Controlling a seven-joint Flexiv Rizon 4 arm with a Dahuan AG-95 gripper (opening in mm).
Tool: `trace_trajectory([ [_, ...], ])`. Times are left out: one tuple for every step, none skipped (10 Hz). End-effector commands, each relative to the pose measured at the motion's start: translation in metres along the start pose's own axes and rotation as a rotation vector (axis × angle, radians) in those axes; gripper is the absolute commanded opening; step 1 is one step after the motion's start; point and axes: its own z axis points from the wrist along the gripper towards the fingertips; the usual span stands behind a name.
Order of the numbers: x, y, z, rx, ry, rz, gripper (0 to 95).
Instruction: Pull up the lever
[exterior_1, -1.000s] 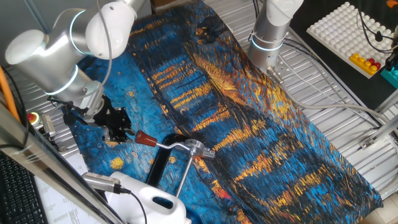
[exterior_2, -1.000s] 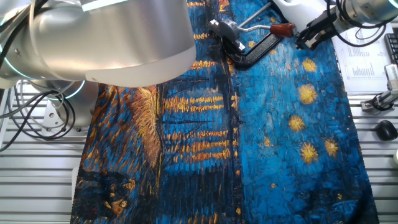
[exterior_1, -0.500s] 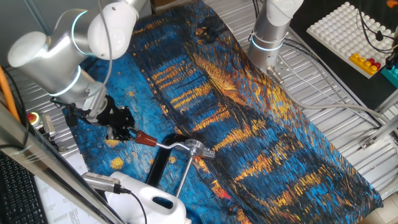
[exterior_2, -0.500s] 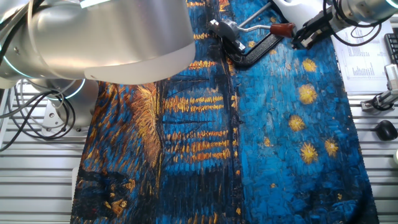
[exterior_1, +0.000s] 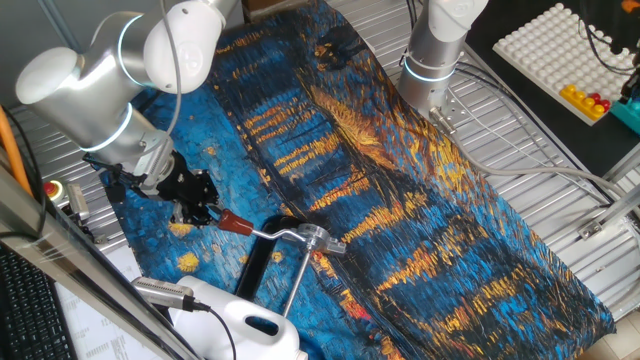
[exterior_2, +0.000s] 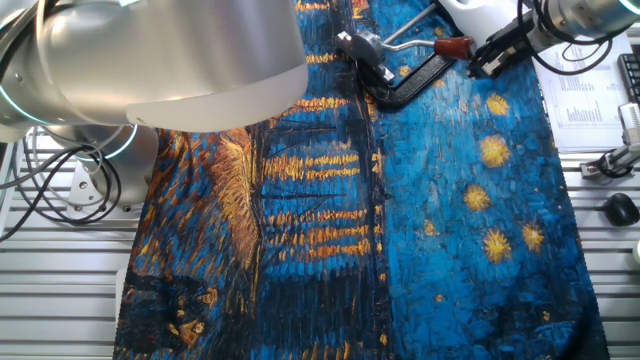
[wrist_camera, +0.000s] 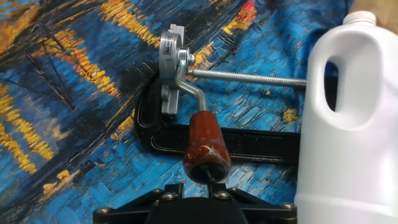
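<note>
The gripper (exterior_1: 203, 212) sits right at the lever's (wrist_camera: 205, 144) knob end, but whether its fingers have clamped cannot be told. The lever lies low ahead of it, so the pull-up looks undone.

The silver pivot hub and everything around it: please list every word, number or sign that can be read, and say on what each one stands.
Nothing here can be read with certainty.
Pivot hub: a small dark label sits on its rim in the hand view, too small and blurred to read.
Printed sheet beside the cloth: rows of print, too small to read.
White jug: no text visible.
Lever: no marking on its dark-red knob.
</note>
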Motion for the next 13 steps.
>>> trace_trajectory([
  [-0.002,-0.002,0.0,0.009,-0.015,0.008,19.0],
  [-0.005,-0.003,-0.001,0.011,-0.012,0.017,19.0],
  [-0.008,-0.004,-0.002,0.01,-0.011,0.022,19.0],
  [-0.011,-0.005,-0.003,0.01,-0.011,0.026,19.0],
  [-0.016,-0.008,-0.004,0.01,-0.012,0.039,0.0],
  [-0.02,-0.01,-0.004,0.007,-0.009,0.046,0.0],
  [-0.023,-0.011,-0.006,-0.002,0.0,0.054,0.0],
  [-0.025,-0.01,-0.008,-0.005,0.002,0.052,0.0],
  [-0.027,-0.01,-0.011,0.005,-0.007,0.056,0.0],
  [-0.032,-0.012,-0.012,0.01,-0.013,0.071,0.0],
  [-0.035,-0.013,-0.013,0.01,-0.013,0.079,0.0],
  [-0.04,-0.015,-0.013,0.01,-0.009,0.087,0.0],
  [-0.04,-0.015,-0.013,0.015,0.012,0.081,0.0],
])
